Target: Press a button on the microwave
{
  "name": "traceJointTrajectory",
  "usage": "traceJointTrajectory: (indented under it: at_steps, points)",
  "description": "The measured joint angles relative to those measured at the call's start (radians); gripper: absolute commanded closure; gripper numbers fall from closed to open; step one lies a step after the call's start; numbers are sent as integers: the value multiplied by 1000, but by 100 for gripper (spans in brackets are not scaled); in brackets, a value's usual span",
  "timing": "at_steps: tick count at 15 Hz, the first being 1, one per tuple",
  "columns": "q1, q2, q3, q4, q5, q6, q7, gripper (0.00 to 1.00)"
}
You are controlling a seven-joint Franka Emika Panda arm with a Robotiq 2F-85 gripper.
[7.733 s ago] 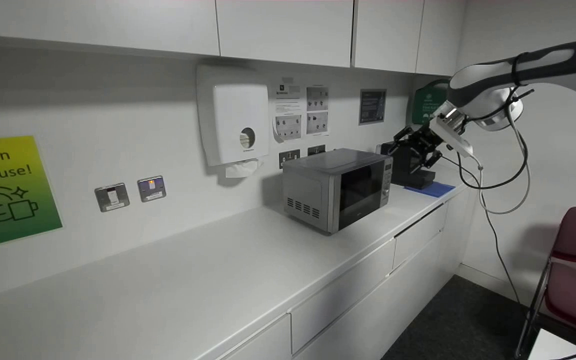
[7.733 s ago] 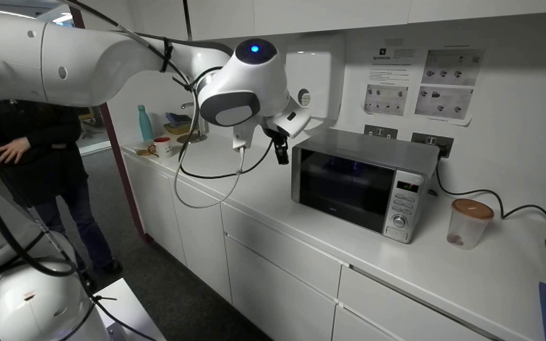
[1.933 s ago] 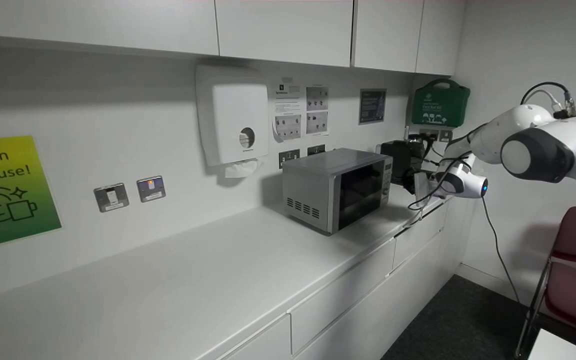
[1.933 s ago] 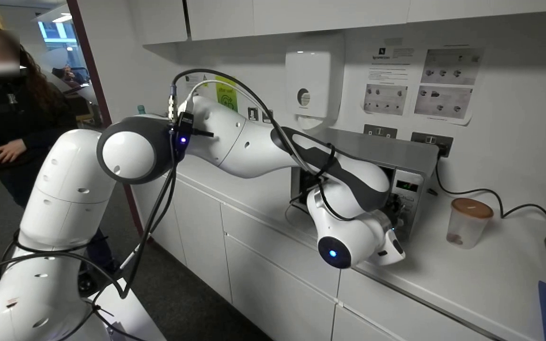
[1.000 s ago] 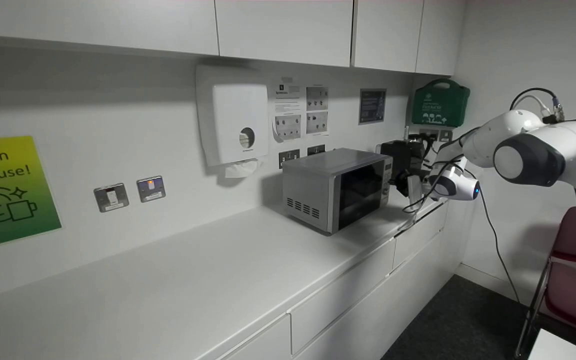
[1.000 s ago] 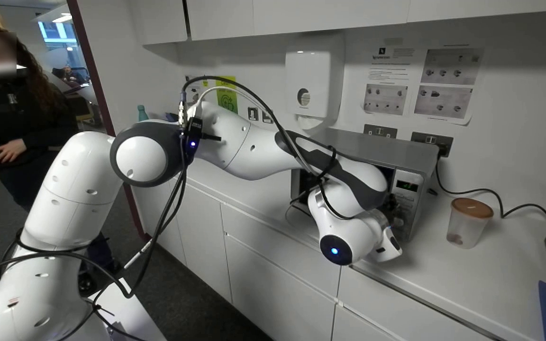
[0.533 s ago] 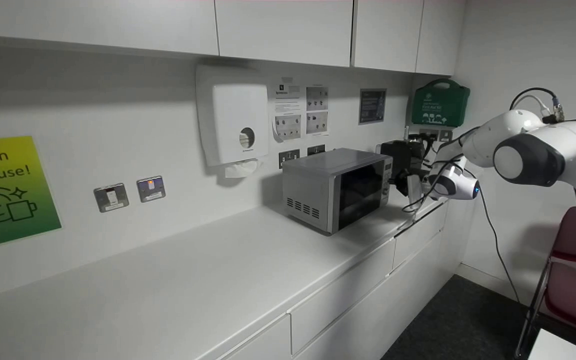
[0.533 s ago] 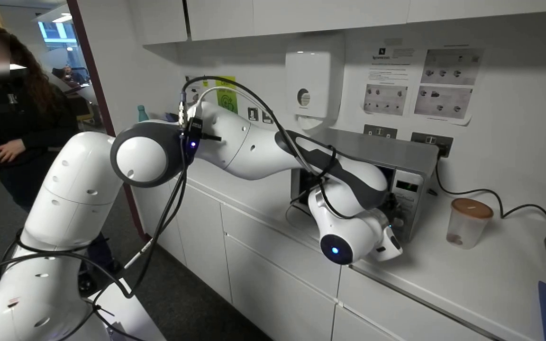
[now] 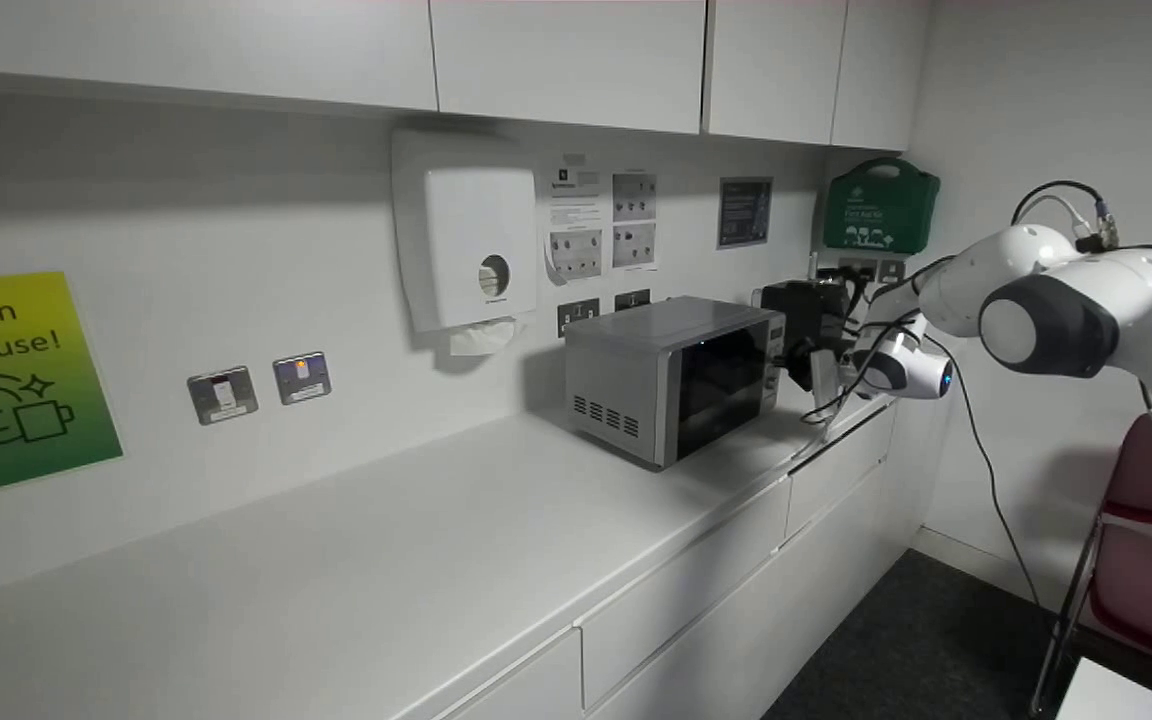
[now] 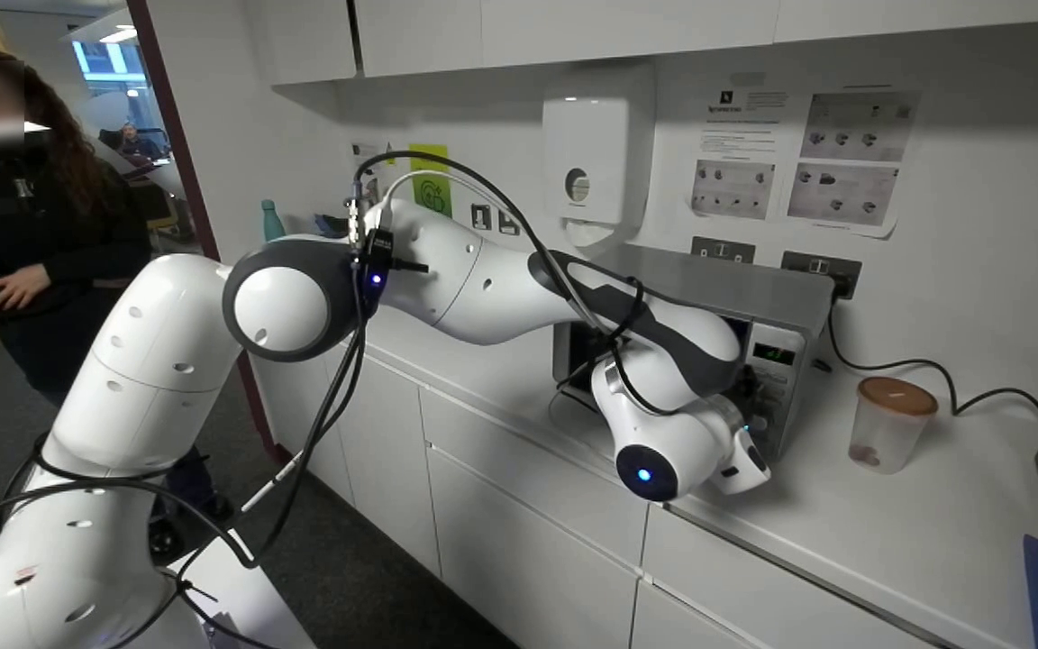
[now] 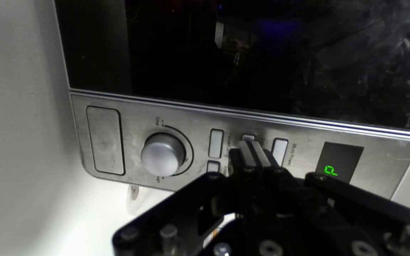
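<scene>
While the microwave [image 11: 247, 81] dominates the wrist view, I note the gripper [image 11: 253, 153], fingers [image 11: 246, 153] together at lower centre, partly hiding a button [image 11: 248, 137]; contact unclear.

white walls [image 9: 236, 220], white cupboards [image 9: 566, 60] above a white counter [image 9: 366, 570], dark floor [image 9: 866, 620], dark red chair [image 9: 1151, 590]

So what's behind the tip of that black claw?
The microwave's control panel: part of a button shows past the closed gripper. The rest of that button is covered; contact can't be confirmed.
</scene>
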Motion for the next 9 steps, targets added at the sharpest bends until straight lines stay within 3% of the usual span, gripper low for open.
traceJointTrajectory:
  at_steps: [9]
  points:
    - [-1,17,0,12,0,0,0,100]
